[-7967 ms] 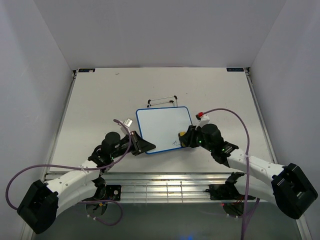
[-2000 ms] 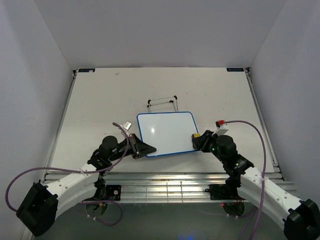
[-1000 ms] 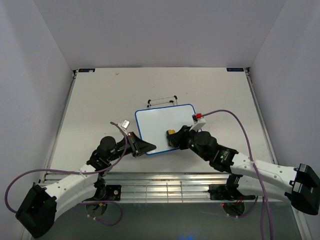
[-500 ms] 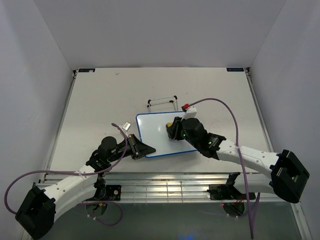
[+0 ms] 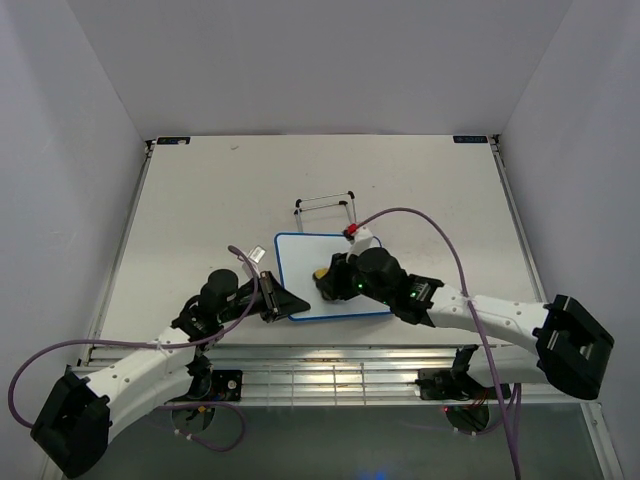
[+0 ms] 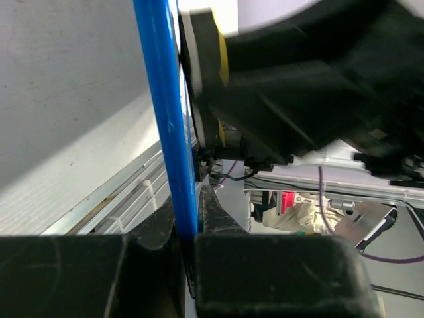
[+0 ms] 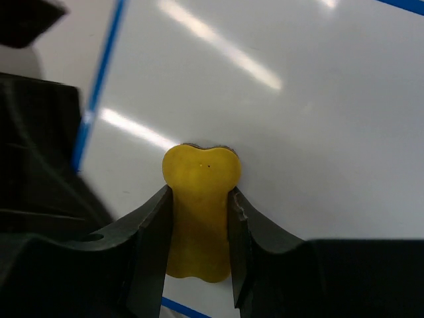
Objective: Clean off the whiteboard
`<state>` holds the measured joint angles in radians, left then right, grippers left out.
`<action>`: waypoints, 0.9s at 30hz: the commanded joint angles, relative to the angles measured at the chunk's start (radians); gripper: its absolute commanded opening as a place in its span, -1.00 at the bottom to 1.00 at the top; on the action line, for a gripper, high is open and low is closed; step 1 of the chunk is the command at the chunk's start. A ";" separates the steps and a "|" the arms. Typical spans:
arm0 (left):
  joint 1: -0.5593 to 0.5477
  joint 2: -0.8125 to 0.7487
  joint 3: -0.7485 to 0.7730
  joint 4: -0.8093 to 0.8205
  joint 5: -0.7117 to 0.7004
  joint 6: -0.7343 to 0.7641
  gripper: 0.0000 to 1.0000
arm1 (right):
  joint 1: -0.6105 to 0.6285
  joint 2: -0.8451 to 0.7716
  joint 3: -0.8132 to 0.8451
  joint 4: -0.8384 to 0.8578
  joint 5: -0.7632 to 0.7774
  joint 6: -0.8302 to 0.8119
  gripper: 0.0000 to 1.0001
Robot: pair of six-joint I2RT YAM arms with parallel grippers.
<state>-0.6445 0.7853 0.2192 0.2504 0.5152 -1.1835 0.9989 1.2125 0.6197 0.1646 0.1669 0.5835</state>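
Note:
The whiteboard (image 5: 300,258), white with a thin blue frame, lies at the table's middle; its surface shows no writing in the right wrist view (image 7: 318,99). My left gripper (image 5: 283,302) is shut on the board's near left blue edge (image 6: 164,126). My right gripper (image 5: 322,277) is shut on the yellow eraser (image 7: 200,205) and presses it on the board near its left side, close to my left gripper. The eraser also shows in the top view (image 5: 321,272) and the left wrist view (image 6: 217,53).
A thin wire stand (image 5: 325,203) stands just behind the board. A slatted metal rail (image 5: 330,370) runs along the table's near edge. Purple cables trail from both arms.
My right gripper has swept the eraser from the board's upper middle down to its left side. The board has shifted slightly. My left gripper keeps its hold on the edge.

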 commanded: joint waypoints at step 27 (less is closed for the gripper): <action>-0.017 -0.330 0.236 -0.006 -0.108 0.239 -1.00 | -0.819 -0.131 0.098 -0.451 -0.343 -0.301 -0.85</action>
<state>-0.6468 0.5686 0.3016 0.0666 0.4770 -1.0309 0.2562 1.0889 0.6464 -0.1188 -0.1852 0.3340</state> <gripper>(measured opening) 0.144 0.404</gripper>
